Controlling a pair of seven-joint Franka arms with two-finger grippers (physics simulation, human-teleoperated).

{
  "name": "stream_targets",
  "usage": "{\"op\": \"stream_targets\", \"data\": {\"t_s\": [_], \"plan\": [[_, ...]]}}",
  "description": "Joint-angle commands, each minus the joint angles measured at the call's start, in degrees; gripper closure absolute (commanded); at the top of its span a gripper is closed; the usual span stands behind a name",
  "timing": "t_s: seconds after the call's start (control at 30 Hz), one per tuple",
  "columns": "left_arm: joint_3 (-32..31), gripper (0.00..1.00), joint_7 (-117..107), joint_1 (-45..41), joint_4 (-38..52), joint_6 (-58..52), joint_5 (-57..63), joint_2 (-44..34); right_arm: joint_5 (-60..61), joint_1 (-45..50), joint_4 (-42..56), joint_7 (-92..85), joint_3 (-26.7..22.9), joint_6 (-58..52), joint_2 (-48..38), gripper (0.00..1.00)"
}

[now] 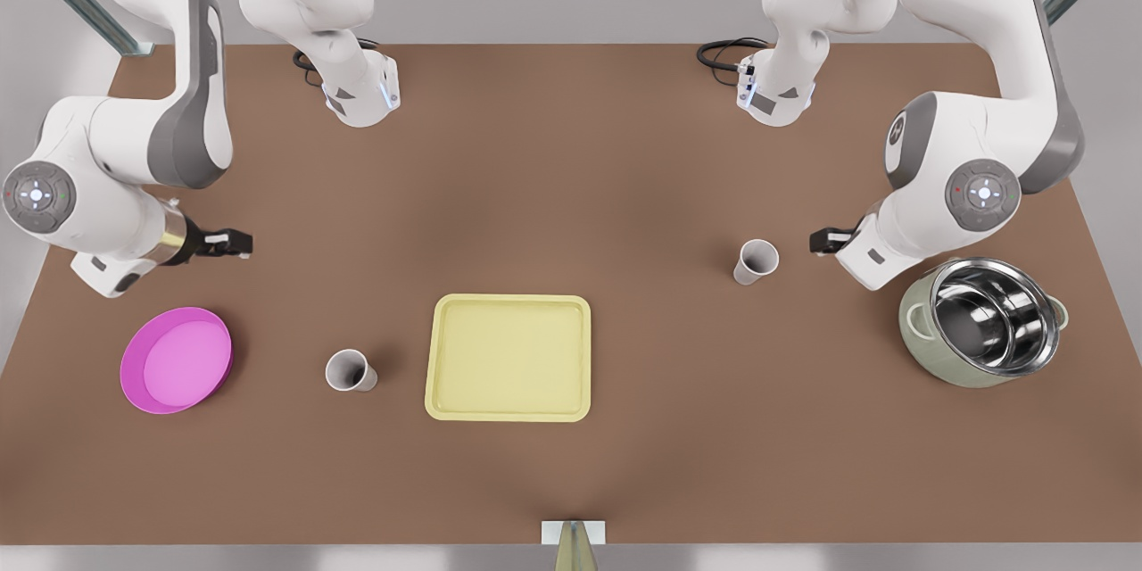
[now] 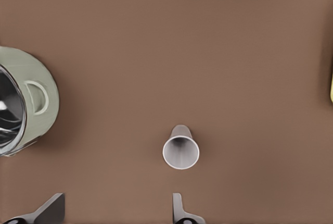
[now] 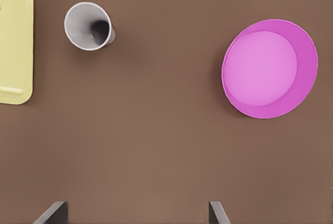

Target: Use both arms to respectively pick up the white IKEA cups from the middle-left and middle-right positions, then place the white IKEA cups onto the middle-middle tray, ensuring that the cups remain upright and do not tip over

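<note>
Right now both arms are hovering above the table (image 1: 571,152), neither touching a cup yet. The left gripper (image 2: 117,211), near the front view's right edge beside the pot (image 1: 981,321), is spreading its fingers wide near its cup (image 2: 180,151). The right gripper (image 3: 138,213), near the opposite edge above the pink dish (image 3: 269,67), is also gaping, with its cup (image 3: 86,26) well off toward the tray (image 1: 508,357). Both cups are standing upright, apart from the tray at the table's middle. Each gripper probably needs centring over its cup, then descending straight and closing gently on the wall to avoid tipping.
</note>
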Motion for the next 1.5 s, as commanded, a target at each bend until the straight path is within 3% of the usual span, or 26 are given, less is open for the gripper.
{"op": "stream_targets", "data": {"t_s": [0.0, 0.07, 0.13, 0.23, 0.37, 0.6, 0.77, 0.8, 0.83, 0.87, 0.9, 0.93, 1.0, 1.03, 1.1, 1.13, 1.23, 1.27, 1.33, 1.4, 1.47], "plan": [[0.0, 0.00, 1.1, 0.0, -0.2, 0.7, 0.1, -0.1, -0.7, -0.4, 0.0, -5.6, 0.0, 5.9, 0.0, 0.00], [-0.1, 0.00, 1.1, -0.6, -7.8, 0.2, -2.1, -0.4, -0.6, -0.5, 2.4, -5.0, 0.0, 6.0, 3.1, 0.00], [-0.2, 0.00, 1.1, -1.0, -23.9, 18.8, -8.0, 0.3, -2.0, -0.9, 2.8, -4.8, -0.2, 8.8, 8.5, 0.00], [-0.1, 0.00, 1.0, -1.1, -25.3, 24.6, -7.8, 2.4, 4.8, -1.1, 2.0, -4.6, -0.1, 13.2, 17.5, 0.00], [0.0, 0.00, 1.0, -0.9, -28.4, 28.4, -7.8, 3.3, 11.2, -0.4, 1.9, -2.9, -0.2, 29.7, 25.1, 0.00], [2.9, 0.00, 1.0, -0.9, -34.9, 28.6, -7.8, 3.4, 11.1, 3.7, 2.1, 6.3, -0.2, 34.8, 26.9, 0.00], [2.9, 0.00, 0.9, -1.1, -37.8, 35.7, -8.2, 5.2, 11.3, 3.8, 1.8, 6.5, -0.1, 36.1, 27.8, 0.00], [2.8, 0.03, 1.0, -1.1, -37.8, 37.8, -11.0, 5.8, 11.3, 3.8, 1.5, 7.8, -0.1, 37.1, 28.0, 0.00], [2.7, 0.18, 1.0, -1.1, -37.8, 38.3, -11.2, 5.8, 11.3, 4.0, 1.6, 7.9, -0.1, 37.5, 29.5, 0.00], [2.6, 0.50, 1.0, -1.1, -37.8, 38.2, -11.2, 5.9, 11.3, 3.8, 1.5, 7.8, -0.1, 37.7, 29.7, 0.00], [2.5, 0.68, 1.0, -1.2, -37.8, 38.2, -11.3, 5.8, 11.4, 3.9, 1.5, 7.9, -0.1, 37.7, 29.8, 0.00], [2.1, 0.77, 1.1, -1.2, -37.7, 38.5, -13.1, 5.8, 11.9, 3.8, 1.4, 7.8, -0.1, 37.9, 30.2, 0.00], [1.6, 0.79, 1.1, -1.5, -37.7, 39.7, -13.7, 5.7, 12.1, 3.8, 1.4, 7.8, 0.0, 38.5, 30.6, 0.05], [1.6, 0.79, 1.1, -1.7, -37.5, 39.8, -13.7, 5.5, 12.1, 3.6, 1.4, 7.8, 0.0, 38.5, 30.6, 0.17], [0.4, 0.79, 1.0, -2.1, -37.4, 41.4, -13.8, 5.3, 12.0, 3.3, 1.5, 7.7, 0.1, 38.5, 30.6, 0.50], [0.4, 0.79, 1.0, -2.1, -37.3, 41.4, -13.8, 5.3, 12.1, 3.3, 1.6, 7.8, 0.1, 38.5, 30.6, 0.54], [-2.8, 0.79, -0.5, -2.3, -30.2, 40.3, -15.4, 4.6, 12.1, 3.7, 2.1, 7.7, 0.1, 38.5, 30.6, 0.68], [-6.0, 0.79, -11.7, -2.8, -21.3, 39.9, -15.0, 9.7, 12.1, 3.8, 2.3, 7.6, 0.1, 38.5, 30.6, 0.78], [-7.2, 0.79, -25.0, -6.0, -3.6, 35.0, -13.7, 19.4, 12.0, 4.1, 2.3, 7.6, 0.1, 38.5, 30.6, 0.79], [-9.2, 0.79, -31.0, -7.6, 4.7, 35.1, -12.3, 23.1, 12.0, 4.3, 2.2, 7.2, 0.3, 37.9, 30.6, 0.79], [-9.2, 0.79, -42.0, -10.3, 19.2, 34.3, -12.2, 31.0, 13.6, 4.5, 1.7, 8.0, 2.4, 32.9, 27.4, 0.79]]}}
